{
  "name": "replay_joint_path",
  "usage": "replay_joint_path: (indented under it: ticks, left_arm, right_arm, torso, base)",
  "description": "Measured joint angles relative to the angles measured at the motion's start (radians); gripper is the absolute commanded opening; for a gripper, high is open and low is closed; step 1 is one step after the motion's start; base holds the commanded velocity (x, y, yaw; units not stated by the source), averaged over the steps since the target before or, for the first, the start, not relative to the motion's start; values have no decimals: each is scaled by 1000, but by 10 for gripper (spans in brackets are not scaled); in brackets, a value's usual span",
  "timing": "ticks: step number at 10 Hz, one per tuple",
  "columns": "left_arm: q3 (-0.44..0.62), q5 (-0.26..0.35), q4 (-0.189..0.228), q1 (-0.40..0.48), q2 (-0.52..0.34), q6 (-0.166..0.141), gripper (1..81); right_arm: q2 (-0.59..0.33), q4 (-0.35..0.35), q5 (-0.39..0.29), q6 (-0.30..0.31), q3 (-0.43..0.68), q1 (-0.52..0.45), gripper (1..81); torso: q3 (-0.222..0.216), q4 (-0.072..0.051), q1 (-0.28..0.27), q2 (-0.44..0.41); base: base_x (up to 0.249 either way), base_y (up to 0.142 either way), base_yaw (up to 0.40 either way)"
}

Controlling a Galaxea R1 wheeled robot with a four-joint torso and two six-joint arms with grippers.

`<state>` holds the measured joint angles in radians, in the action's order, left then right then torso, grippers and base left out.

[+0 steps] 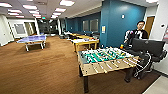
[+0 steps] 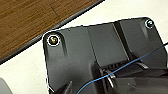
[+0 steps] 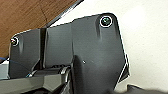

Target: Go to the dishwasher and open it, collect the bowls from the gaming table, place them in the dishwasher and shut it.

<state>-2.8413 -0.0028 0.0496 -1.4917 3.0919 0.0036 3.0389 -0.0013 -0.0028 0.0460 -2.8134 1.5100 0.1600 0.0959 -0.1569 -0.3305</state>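
Where wrists see floor, head view adds table-football table (image 1: pixel 107 60), person (image 1: pixel 138 32), carpet (image 1: pixel 37 70).

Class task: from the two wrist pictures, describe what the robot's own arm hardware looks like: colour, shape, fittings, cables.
Each wrist carries a wide, matt dark plate with rounded corners and round, white-ringed fittings. A thin blue cable curves across the left one. A dark jointed bar sits beside the plate.

The head camera is looking from high up across the brown carpet (image 1: pixel 37 70). Both wrist cameras are looking down close at carpet (image 2: pixel 25 22) and pale floor (image 3: pixel 145 30).
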Motion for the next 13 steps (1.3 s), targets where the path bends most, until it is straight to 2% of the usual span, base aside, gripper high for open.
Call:
replay_joint_path:
  ticks: [7,10,13]
  left_arm:
    - [0,3,0,0,3,0,811]
    - [0,0,0,-2,3,0,811]
    - [0,0,0,-1,3,0,811]
  right_arm:
    - [-3,0,2,0,0,-2,811]
    - [-3,0,-1,0,0,0,811]
    - [-3,0,0,0,0,-1,811]
  torso:
    - [0,0,0,0]
    - [0,0,0,0]
    - [0,0,0,0]
  base:
    - [0,0,324]
    - [0,0,158]
    - [0,0,0]
